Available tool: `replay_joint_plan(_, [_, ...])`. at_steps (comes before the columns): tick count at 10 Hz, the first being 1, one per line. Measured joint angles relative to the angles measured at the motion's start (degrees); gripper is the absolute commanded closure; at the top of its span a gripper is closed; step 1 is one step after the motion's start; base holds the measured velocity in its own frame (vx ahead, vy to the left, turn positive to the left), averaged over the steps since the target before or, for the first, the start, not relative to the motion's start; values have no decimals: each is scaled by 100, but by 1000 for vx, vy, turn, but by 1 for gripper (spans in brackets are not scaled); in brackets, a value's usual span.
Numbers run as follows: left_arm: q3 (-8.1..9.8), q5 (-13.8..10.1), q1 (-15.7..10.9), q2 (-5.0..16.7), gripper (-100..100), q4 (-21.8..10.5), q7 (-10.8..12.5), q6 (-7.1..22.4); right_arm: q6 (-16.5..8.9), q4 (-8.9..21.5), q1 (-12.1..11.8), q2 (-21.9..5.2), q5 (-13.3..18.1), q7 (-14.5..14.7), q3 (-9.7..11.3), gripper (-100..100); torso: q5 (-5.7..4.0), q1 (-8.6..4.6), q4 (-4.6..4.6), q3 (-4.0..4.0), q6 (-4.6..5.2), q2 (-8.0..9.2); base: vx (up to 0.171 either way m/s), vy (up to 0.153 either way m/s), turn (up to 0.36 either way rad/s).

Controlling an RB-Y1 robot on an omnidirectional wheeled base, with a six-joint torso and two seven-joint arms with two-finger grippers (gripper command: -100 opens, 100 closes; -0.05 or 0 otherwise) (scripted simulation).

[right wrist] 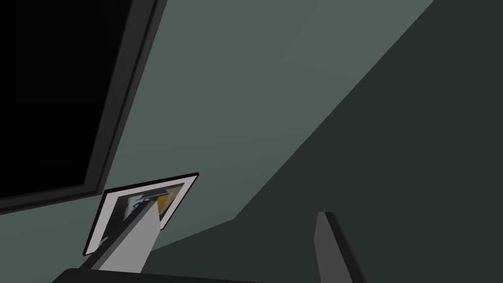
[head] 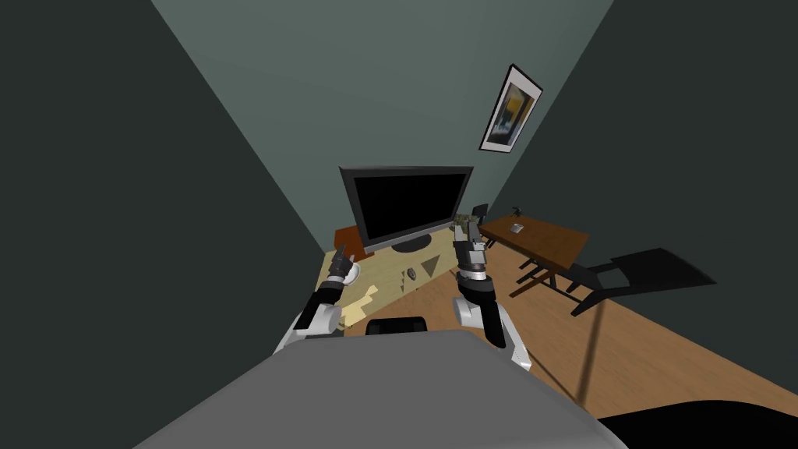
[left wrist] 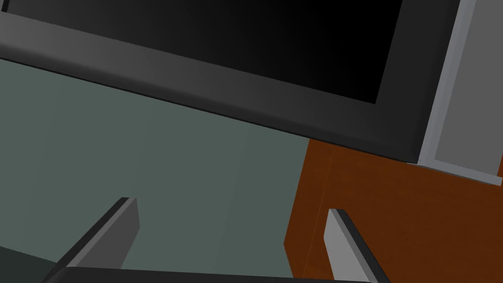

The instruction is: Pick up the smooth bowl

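Two grippers: the left gripper (head: 340, 256) is at the left end of a pale wooden cabinet (head: 390, 269); the right gripper (head: 470, 243) is raised over the cabinet's other end, beside the television (head: 405, 203).
Bowl: a small white bowl (head: 354, 273) sits on the cabinet top, just beside the left gripper and in front of a reddish-brown block (head: 347, 236) (the wrist overlaps its edge, so I cannot tell whether they touch).
Done: the approach looks finished, with the robot close to the cabinet and its left hand next to the bowl.
Left to do: all of the pick itself, by my reading. The hand must tip down onto the bowl, close on its rim and lift.
Left fingers: spread wide with nothing between them. In the left wrist view they aim past the bowl at the television's lower frame and the block, not down at the cabinet top.
Right fingers: also spread apart and empty, touching nothing.
Progress: early; the bowl rests on the cabinet, not gripped.
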State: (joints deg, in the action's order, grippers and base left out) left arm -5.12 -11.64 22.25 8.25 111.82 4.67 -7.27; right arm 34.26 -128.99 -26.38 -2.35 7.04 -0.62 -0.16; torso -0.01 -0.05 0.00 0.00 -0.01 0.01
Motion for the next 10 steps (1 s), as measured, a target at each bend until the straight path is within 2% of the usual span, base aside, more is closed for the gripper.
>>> replay_joint_plan(4, [-37, -105, -242, -13, -100, -388, 130, 527, 0, 0, 0, 0, 0, 0, 0, 0, 0, 0, 0, 1, -1, 1, -5, -15, -11])
replay_joint_plan(5, [-36, -167, -287, 53, -100, -523, 199, 645, 0, 0, 0, 0, 0, 0, 0, 0, 0, 2, 0, 0, -1, 0, -4, -11, 4])
replay_joint_plan(10, [-71, -297, -721, -12, -100, -1222, 426, 1346, 0, 0, 0, 0, 0, 0, 0, 0, 0, 3, 0, 0, -1, 0, -3, -6, 14])
